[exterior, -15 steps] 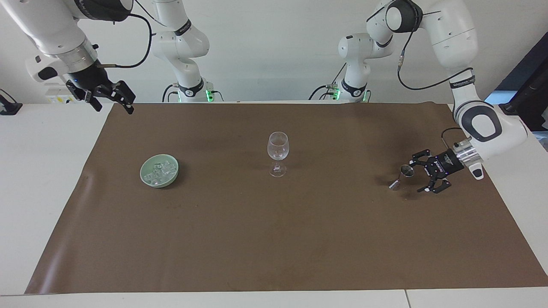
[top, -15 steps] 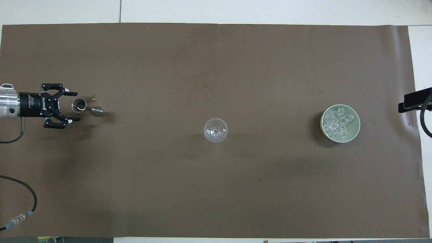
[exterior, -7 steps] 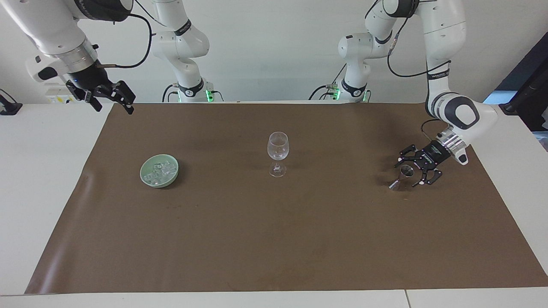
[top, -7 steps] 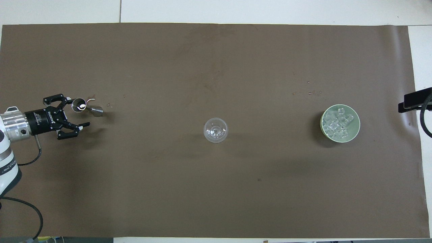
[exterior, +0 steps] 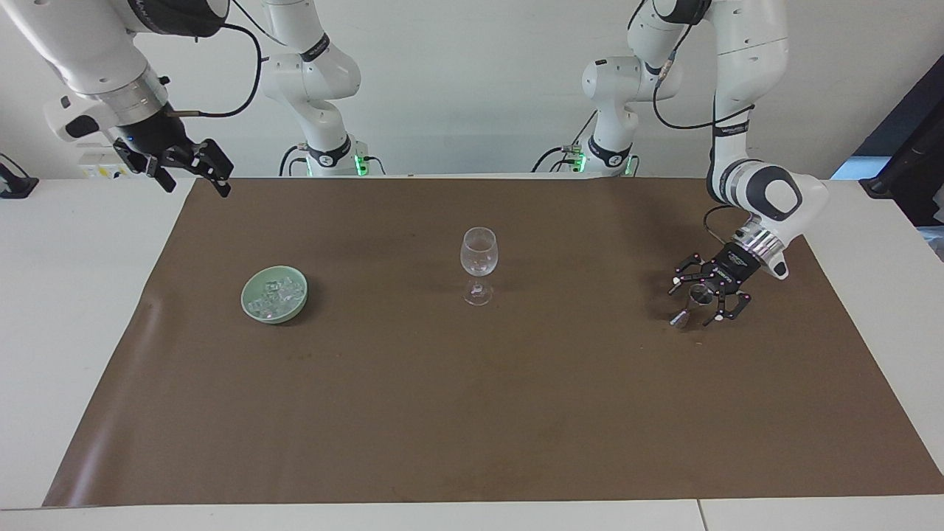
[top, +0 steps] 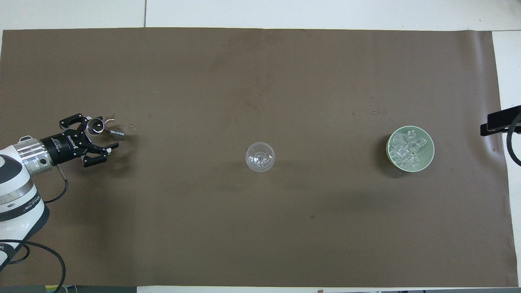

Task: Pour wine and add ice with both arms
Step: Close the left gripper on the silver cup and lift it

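Observation:
A small metal jigger (exterior: 698,297) stands on the brown mat toward the left arm's end; it also shows in the overhead view (top: 97,125). My left gripper (exterior: 694,303) (top: 101,133) is low over the mat, open, with its fingers on either side of the jigger. A clear, empty stemmed glass (exterior: 479,254) (top: 260,157) stands mid-mat. A pale green bowl (exterior: 245,301) (top: 430,156) toward the right arm's end holds the ice (exterior: 279,293) (top: 407,148). My right gripper (exterior: 192,171) waits, open and empty, raised over the middle of the mat's edge at that end.
The brown mat (exterior: 472,413) covers most of the white table. A few tiny specks (top: 376,110) lie on it a little farther from the robots than the bowl. A black mount (exterior: 13,184) sits at the table's edge at the right arm's end.
My left gripper has swung in toward the jigger and now straddles it, with the wrist turned and drawn closer to the robots. The right arm, glass and bowl have not moved.

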